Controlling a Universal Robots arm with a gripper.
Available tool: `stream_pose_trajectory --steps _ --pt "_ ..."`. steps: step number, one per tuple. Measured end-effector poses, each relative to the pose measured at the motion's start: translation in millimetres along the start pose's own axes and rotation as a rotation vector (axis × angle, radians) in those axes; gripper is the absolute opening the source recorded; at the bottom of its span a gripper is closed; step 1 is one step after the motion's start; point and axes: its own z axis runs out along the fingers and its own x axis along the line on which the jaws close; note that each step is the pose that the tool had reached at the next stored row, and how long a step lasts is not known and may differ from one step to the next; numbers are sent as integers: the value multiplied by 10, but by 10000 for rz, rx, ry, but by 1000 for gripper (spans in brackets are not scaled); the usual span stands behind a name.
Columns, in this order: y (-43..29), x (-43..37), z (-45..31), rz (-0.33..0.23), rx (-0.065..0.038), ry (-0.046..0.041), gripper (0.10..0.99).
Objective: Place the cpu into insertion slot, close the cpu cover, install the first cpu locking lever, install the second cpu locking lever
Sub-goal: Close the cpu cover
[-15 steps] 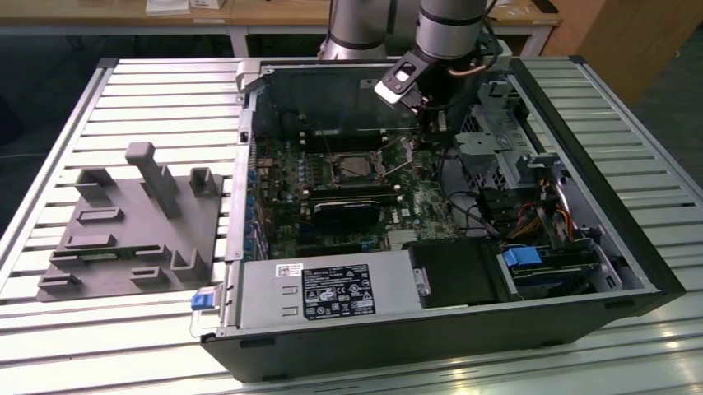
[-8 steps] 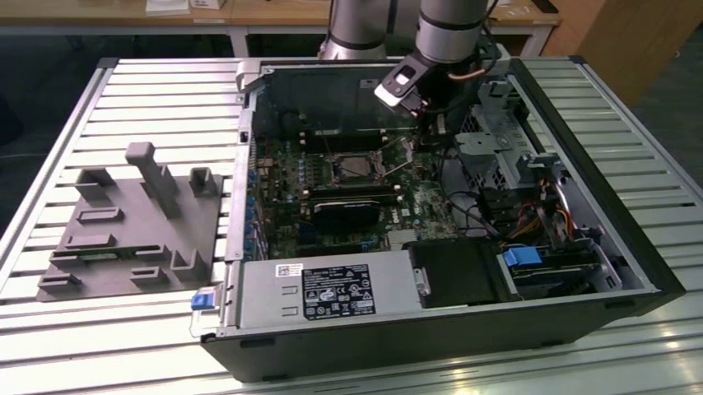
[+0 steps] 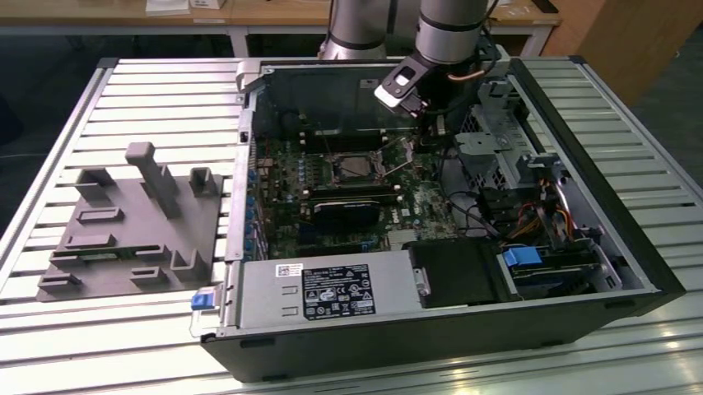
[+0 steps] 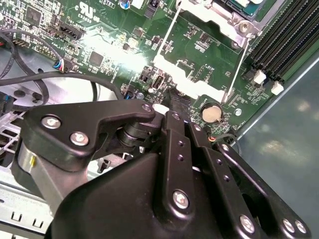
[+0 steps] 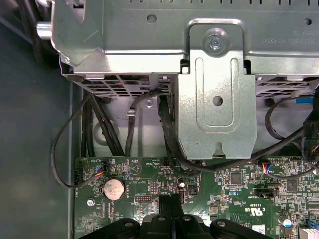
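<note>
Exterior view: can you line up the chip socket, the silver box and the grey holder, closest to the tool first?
From the tool:
1. Chip socket, on the green board inside the case.
2. Silver box, at the case's near edge.
3. Grey holder, outside the case, at the exterior view's left.

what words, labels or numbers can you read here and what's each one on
Stickers on the power supply: printed, but too small to read.
Motherboard: white lettering, too small to read surely.
Drive cage: stamped marks, too faint to read.
</note>
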Motion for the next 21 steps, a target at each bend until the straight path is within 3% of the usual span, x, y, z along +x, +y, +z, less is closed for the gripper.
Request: stream_pose_trajectory --steps 2,4,7,15,21 --pt "1 0 1 -2 85 0 102" --pt "5 0 4 -8 600 -12 102" --pt "11 0 7 -16 1044 -22 102" --pt "0 0 6 -16 1076 -22 102" --pt "-100 1 1 -15 1045 -21 102"
